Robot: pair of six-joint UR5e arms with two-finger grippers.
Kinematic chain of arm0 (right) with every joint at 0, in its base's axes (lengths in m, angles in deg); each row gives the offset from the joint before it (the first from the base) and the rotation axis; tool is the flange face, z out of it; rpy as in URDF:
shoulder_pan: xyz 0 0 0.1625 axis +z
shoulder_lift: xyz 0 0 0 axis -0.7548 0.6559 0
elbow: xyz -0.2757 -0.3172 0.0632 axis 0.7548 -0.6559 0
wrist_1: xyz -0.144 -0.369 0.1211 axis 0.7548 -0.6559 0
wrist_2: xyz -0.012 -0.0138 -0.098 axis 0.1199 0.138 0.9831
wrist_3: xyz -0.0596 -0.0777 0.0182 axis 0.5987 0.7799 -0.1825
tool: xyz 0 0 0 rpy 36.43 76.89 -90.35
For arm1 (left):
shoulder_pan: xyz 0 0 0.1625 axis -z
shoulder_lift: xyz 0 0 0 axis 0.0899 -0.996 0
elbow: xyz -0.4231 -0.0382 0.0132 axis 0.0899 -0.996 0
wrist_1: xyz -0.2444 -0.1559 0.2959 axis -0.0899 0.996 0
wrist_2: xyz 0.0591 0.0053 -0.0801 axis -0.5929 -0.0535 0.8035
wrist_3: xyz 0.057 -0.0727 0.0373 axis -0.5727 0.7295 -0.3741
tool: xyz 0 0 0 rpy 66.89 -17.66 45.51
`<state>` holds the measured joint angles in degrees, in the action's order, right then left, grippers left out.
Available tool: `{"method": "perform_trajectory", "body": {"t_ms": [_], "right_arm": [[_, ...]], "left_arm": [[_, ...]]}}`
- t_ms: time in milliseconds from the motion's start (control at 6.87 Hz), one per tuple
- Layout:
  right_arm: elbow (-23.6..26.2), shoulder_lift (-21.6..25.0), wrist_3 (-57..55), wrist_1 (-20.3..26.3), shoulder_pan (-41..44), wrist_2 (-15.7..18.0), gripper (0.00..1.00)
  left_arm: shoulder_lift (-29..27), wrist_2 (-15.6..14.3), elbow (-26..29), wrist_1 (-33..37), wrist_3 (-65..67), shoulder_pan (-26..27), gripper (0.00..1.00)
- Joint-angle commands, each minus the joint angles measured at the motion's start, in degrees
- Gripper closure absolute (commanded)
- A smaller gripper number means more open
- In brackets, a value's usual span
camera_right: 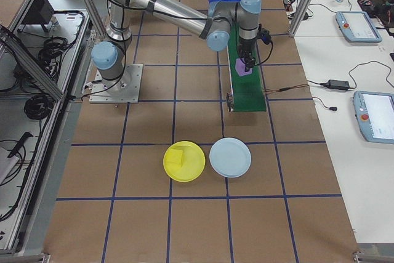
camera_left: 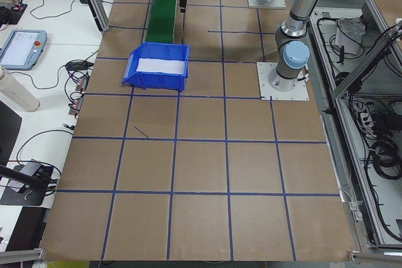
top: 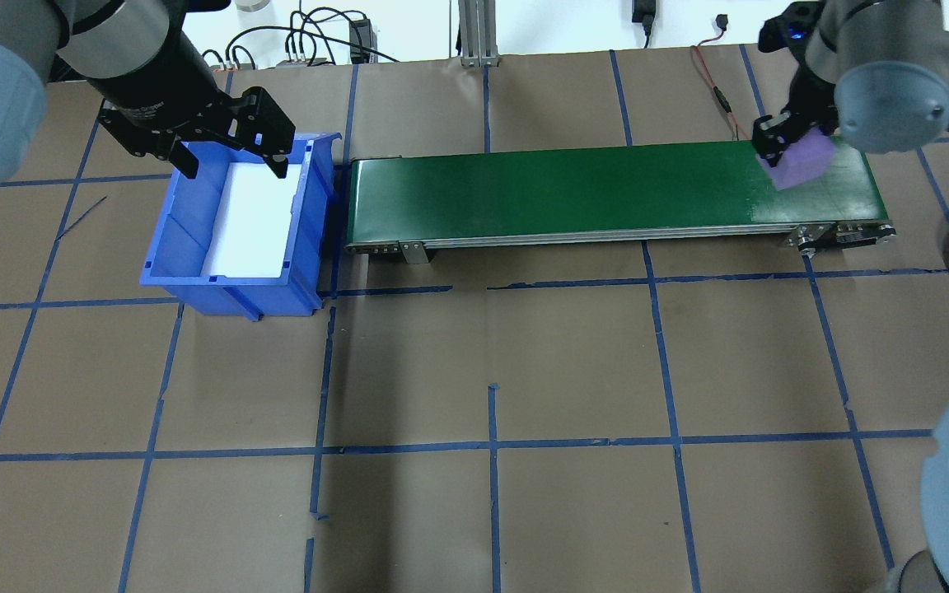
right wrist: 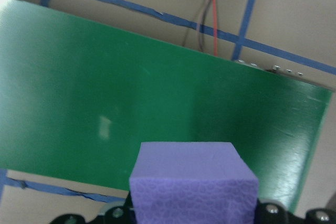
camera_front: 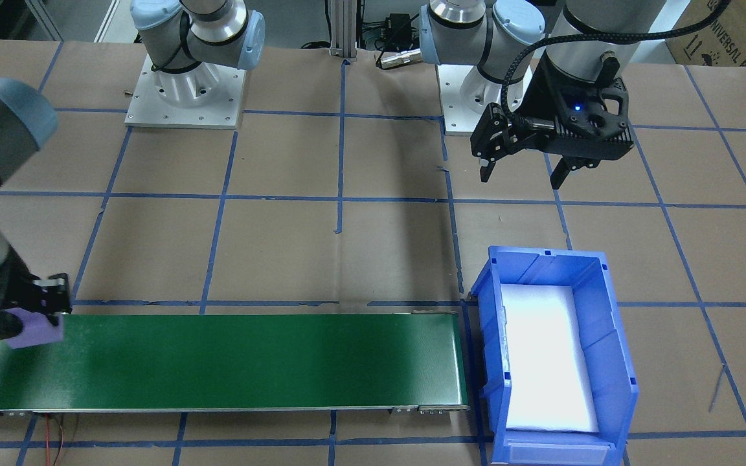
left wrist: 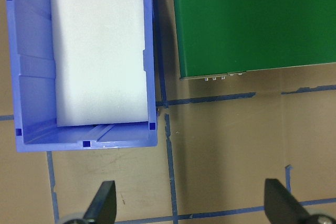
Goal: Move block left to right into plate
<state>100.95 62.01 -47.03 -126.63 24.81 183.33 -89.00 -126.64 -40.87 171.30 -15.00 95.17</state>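
Right gripper [top: 781, 150] is pinching the purple block [top: 802, 161] over the right end of the belt [top: 573, 191], so we're at the carry step. Left gripper [top: 231, 152] hangs spread over the bin [top: 163, 247]. Next it probably needs a swing to the yellow plate [camera_right: 194, 163] and a low drop

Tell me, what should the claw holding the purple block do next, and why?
Probably lift it: the right claw grips the purple block low over the green conveyor belt, and the yellow plate sits off the belt on the table.
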Motion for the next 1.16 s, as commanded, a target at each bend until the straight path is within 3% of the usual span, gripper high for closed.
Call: {"method": "perform_trajectory", "body": {"t_ms": [0,146,582,728,873,1019], "right_arm": [[0.5,0.8,20.6,-0.1,-14.8,-0.1,0.60],[0.5,-0.1,24.8,-1.2,-18.8,-0.4,0.60],[-0.7,-12.3,29.9,-12.1,-24.2,-3.7,0.60],[-0.9,-12.3,32.1,-12.1,-25.9,-3.7,0.60],[-1.0,-12.3,34.0,-12.3,-27.6,-3.5,0.50],[-1.0,-12.5,34.6,-12.4,-28.5,-3.6,0.27]], "left_arm": [[-0.1,0.0,0.0,0.0,0.1,0.0,0.00],[0.0,0.0,0.0,0.2,0.2,0.0,0.00],[0.0,0.0,-0.1,0.4,0.1,0.0,0.00],[-0.1,0.0,-0.1,0.4,0.1,0.0,0.00],[-0.1,-0.3,-0.1,0.8,0.0,0.0,0.00],[-0.1,-0.9,0.1,2.0,0.3,0.1,0.00]]}}
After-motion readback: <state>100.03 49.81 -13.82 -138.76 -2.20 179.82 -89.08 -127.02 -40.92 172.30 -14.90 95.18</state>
